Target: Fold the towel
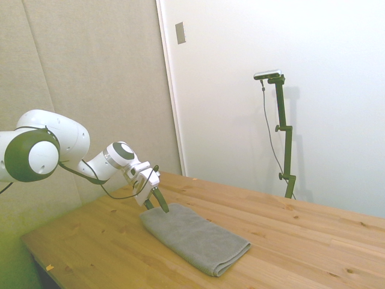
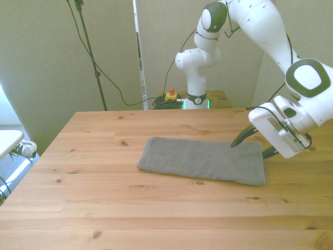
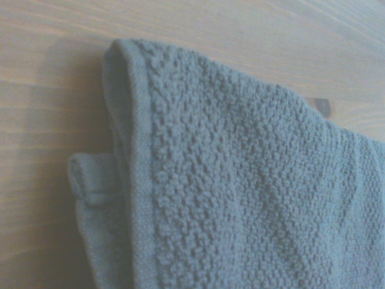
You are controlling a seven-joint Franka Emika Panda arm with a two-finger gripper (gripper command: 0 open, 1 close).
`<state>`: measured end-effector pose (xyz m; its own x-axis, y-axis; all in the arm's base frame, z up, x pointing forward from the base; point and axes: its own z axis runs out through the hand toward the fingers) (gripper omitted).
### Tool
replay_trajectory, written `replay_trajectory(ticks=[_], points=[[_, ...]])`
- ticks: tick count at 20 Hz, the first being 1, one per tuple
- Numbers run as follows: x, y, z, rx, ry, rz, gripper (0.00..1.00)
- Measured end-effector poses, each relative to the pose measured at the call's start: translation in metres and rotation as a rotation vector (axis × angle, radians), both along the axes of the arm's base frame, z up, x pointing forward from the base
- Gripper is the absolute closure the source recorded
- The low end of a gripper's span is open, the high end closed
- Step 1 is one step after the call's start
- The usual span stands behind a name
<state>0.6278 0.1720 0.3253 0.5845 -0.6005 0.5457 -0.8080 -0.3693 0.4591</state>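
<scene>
The towel (image 2: 204, 160) is lying flat on the bench (image 2: 104, 208), its long axis running across the front view from left to right, already in thick layers. At its right-hand short end the claw (image 2: 250, 146) is sitting low with its fingers apart, straddling that edge: one tip over the cloth, the other just off it. So the towel is stretching away leftward from the claw (a lengthwise fold looks likely). No brand, label or writing is showing anywhere.
</scene>
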Motion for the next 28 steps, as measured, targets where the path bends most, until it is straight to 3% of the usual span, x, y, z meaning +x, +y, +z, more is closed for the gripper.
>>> replay_trajectory(ticks=[25, 28], points=[[-0.012, 0.001, -0.012, 0.091, -0.038, 0.074, 1.0], [-0.016, 0.003, -0.004, 0.143, -0.054, 0.082, 1.0]])
